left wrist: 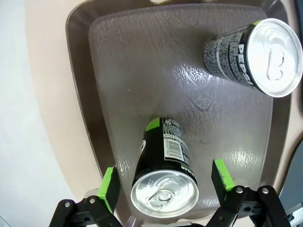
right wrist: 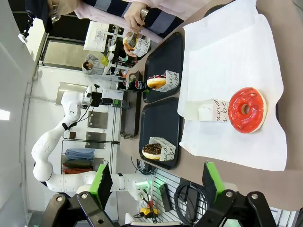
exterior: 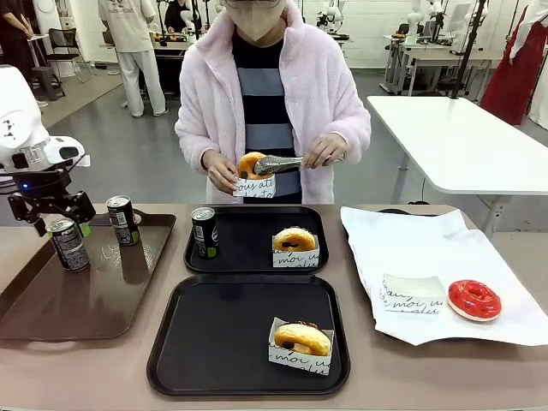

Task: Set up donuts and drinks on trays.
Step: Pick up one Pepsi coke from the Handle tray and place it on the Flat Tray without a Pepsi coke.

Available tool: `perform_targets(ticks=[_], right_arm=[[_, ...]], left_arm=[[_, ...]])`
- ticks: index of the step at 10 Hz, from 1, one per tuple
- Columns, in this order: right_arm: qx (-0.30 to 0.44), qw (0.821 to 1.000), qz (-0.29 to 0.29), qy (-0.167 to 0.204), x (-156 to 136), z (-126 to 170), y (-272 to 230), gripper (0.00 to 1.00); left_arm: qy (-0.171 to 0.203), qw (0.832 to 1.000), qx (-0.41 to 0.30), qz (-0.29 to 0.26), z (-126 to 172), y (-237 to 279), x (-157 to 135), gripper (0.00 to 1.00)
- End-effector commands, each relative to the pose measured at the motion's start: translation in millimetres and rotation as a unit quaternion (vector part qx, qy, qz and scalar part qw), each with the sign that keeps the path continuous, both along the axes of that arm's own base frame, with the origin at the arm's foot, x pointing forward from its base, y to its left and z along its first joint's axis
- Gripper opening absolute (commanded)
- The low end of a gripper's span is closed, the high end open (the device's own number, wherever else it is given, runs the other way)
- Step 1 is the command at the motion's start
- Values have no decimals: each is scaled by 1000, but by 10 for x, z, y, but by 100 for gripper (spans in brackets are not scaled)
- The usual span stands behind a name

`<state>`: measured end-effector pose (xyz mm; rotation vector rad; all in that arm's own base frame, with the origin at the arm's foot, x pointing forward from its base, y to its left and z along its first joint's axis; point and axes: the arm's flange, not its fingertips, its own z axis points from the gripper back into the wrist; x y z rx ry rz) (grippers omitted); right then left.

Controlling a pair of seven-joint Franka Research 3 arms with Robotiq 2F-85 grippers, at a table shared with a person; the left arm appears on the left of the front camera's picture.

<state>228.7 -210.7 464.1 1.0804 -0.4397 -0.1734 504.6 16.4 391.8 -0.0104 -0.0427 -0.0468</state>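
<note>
Up front, the near black squarish plastic tray (exterior: 171, 342) carried a golden ring donut (exterior: 301, 339) in its white paper sleeve. Left of that tray, the left gripper (left wrist: 165, 182) stood jaws apart astride a slim black can (left wrist: 163, 146) on the brown rectangular tray (left wrist: 142, 71). The right gripper (right wrist: 156, 178) gaped wide too. Behind that tray, its twin (exterior: 248, 257) held a second can (exterior: 204, 231) and a second donut (exterior: 294, 240).

— What sort of place is this?
— A robotics lab in a big open hall. A white robot arm (exterior: 21, 120) is mounted at the brown table (exterior: 428, 377).
— What else shows it?
— The bare grey floor (exterior: 128, 145), a plain white work table (exterior: 462, 141) off to the right of the person, and benches (exterior: 419, 56) crowded with equipment along the far white wall.
</note>
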Motion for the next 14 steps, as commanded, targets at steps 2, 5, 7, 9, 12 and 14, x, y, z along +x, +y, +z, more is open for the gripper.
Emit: perform_targets(ticks=[2, 5, 7, 9, 12, 14], right_arm=[[7, 1000, 2, -8, 22, 4, 3, 100], [7, 1000, 2, -8, 22, 4, 3, 100], [7, 1000, 2, -8, 22, 4, 3, 100], [7, 1000, 2, -8, 22, 4, 3, 100], [7, 1000, 2, -8, 22, 4, 3, 100], [7, 1000, 2, -8, 22, 4, 3, 100]], left_arm=[[-1, 1000, 6, 5, -83, 52, 87, 100], [10, 1000, 6, 0, -97, 59, 82, 100], [9, 1000, 2, -5, -82, 62, 66, 45], [10, 1000, 2, 1, -52, 73, 47, 0], [8, 1000, 6, 8, 0, 81, 46, 10], [2, 1000, -6, 7, 291, 46, -71, 0]])
